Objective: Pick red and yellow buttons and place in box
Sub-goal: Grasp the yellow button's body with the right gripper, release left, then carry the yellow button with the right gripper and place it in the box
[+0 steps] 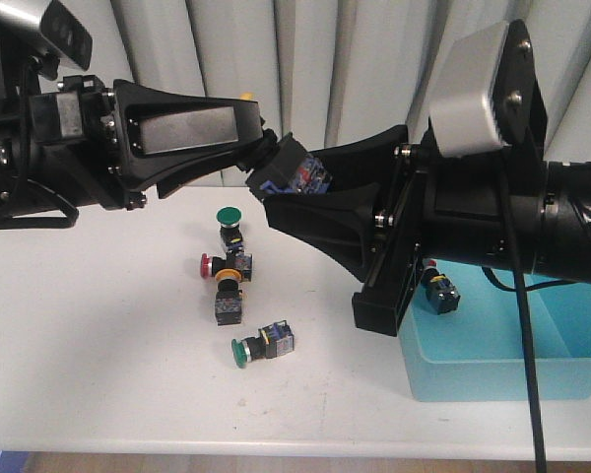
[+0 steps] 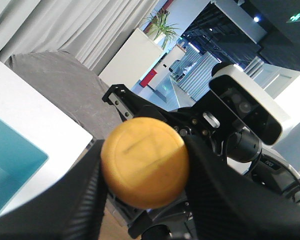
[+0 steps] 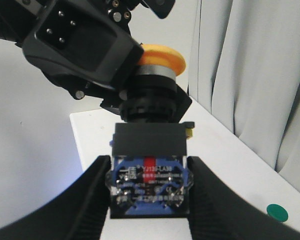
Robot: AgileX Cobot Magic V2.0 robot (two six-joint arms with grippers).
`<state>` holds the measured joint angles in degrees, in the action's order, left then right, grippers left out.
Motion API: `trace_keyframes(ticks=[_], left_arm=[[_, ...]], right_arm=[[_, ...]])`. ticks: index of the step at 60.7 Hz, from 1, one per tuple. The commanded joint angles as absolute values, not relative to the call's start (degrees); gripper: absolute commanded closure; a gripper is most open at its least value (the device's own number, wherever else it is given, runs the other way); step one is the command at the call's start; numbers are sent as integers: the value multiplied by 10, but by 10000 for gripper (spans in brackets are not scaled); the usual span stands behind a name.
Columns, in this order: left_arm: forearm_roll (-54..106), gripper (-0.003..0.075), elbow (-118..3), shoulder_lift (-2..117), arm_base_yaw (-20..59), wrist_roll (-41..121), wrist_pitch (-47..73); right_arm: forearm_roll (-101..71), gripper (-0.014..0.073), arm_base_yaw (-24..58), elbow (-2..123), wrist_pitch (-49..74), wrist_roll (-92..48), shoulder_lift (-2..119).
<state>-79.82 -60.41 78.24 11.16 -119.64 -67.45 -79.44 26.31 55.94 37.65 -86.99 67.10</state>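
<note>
the yellow-capped push-button switch with a black blocky body (image 1: 294, 172) hung in mid-air between both pincers, its long axis slanted: cap toward the left gripper (image 2: 140, 175), which pinched it, body toward the right gripper (image 3: 147, 185), clamped on it. the turquoise plastic box (image 1: 492, 370) lay below, nearer the right arm.

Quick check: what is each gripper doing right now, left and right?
Left gripper: closed on the cap end of the yellow button, held in mid-air.
Right gripper: closed on the same button's body.
</note>
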Motion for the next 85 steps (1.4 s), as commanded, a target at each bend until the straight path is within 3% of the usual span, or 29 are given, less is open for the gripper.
trace_keyframes(ticks=[1, 21, 29, 48, 61, 85], left_arm=[[-780, 607, -618, 763, 114, -1200, -690], [-817, 239, -618, 763, 114, -1200, -682], [-825, 180, -618, 763, 114, -1200, -682], [-862, 178, -618, 763, 114, -1200, -681], [-959, 204, -618, 763, 114, -1200, -660], [-1025, 431, -617, 767, 112, -1200, -619]], right_arm=[[-821, 603, 262, 575, 375, -874, 660], [-842, 603, 262, 575, 357, -874, 660], [-865, 602, 262, 577, 321, -884, 655], [-885, 601, 254, 577, 105, -915, 617], [-879, 599, 194, 575, -51, -923, 643], [-936, 596, -9, 575, 103, -859, 884]])
